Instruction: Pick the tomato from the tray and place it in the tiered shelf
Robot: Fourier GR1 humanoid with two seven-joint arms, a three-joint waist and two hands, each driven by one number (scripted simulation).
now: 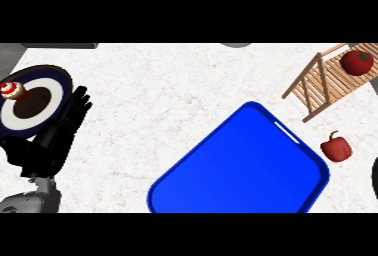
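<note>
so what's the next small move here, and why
Probably nothing more than leaving it be: the tomato already sits on the tiered shelf, the blue tray holds nothing, and the left robot hand rests open beside the plate. The red pepper on the counter isn't the task's thing, so I wouldn't reach for it.

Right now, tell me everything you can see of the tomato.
The tomato is round, smooth and glossy red, with a small green stem on its top. It looks whole and unmarked. It sits on the slatted top of the light wooden shelf, between the side rails, at the far right of the counter near the view's top right corner. Only the shelf touches it, and it lies well apart from the blue tray.
</note>
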